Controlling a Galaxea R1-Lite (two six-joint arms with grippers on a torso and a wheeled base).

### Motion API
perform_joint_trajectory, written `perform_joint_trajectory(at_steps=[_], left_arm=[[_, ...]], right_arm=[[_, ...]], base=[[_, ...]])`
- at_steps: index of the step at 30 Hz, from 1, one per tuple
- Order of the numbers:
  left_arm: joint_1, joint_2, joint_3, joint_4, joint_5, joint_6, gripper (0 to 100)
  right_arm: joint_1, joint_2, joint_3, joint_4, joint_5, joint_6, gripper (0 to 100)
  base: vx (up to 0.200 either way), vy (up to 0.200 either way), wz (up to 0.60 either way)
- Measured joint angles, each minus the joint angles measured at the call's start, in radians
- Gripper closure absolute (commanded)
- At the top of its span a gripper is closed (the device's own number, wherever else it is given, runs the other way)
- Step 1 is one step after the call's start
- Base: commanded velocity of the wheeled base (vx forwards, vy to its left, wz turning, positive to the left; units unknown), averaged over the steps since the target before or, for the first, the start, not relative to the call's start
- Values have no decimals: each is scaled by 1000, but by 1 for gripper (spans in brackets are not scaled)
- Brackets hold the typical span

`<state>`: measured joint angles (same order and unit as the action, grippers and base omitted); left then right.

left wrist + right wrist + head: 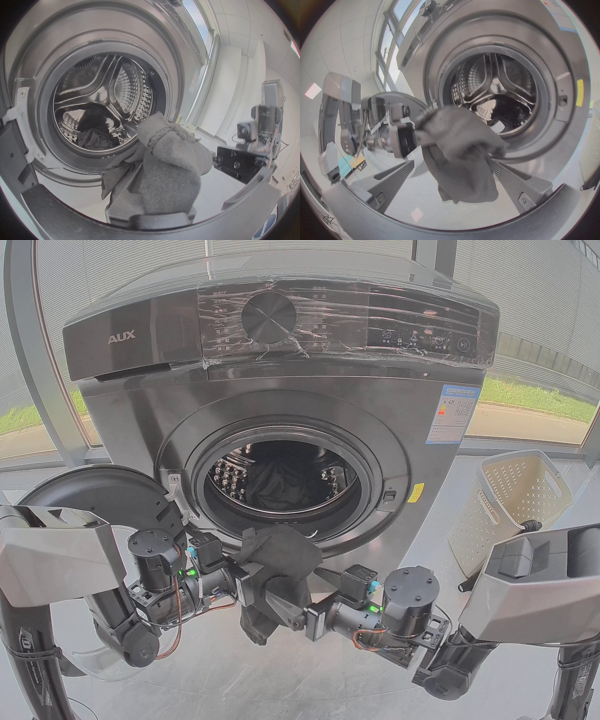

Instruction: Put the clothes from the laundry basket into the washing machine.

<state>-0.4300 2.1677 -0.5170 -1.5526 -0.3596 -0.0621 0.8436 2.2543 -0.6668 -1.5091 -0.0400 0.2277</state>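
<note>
Progress: one dark garment (pixel 281 480) is already lying inside the washing machine (pixel 281 396) | dark cloth (pixel 278 565) is hanging just before the opening, left pincer (pixel 247 580) gripping it, right pincer (pixel 281 605) standing wide | basket (pixel 475 527) is standing upright, looking empty | remaining: pushing this cloth in.

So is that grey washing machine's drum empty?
Not empty: a dark crumpled garment lies at the bottom of the shiny perforated steel drum.

I counted one washing machine (pixel 406 427) with one round door (pixel 94 490), one laundry basket (pixel 519 490), two garments, namely one dark garment (pixel 284 480) and a second dark garment (pixel 278 555), and two grippers, my left gripper (pixel 257 577) and right gripper (pixel 450 167)
</note>
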Motion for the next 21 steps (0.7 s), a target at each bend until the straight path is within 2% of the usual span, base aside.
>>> perform_joint_trajectory(at_steps=[5, 8, 16, 21], left_arm=[[9, -27, 7, 0, 0, -2, 100], [14, -43, 14, 0, 7, -3, 100], [34, -82, 36, 0, 69, -6, 100], [70, -114, 54, -1, 77, -4, 100]], right_arm=[[-34, -44, 155, -9, 26, -19, 0], [-89, -88, 237, -25, 40, -33, 0], [-283, -204, 346, -39, 64, -42, 0], [-324, -235, 411, -39, 77, -50, 0]], base=[[0, 0, 0], [0, 0, 0], [0, 0, 0], [0, 0, 0]])
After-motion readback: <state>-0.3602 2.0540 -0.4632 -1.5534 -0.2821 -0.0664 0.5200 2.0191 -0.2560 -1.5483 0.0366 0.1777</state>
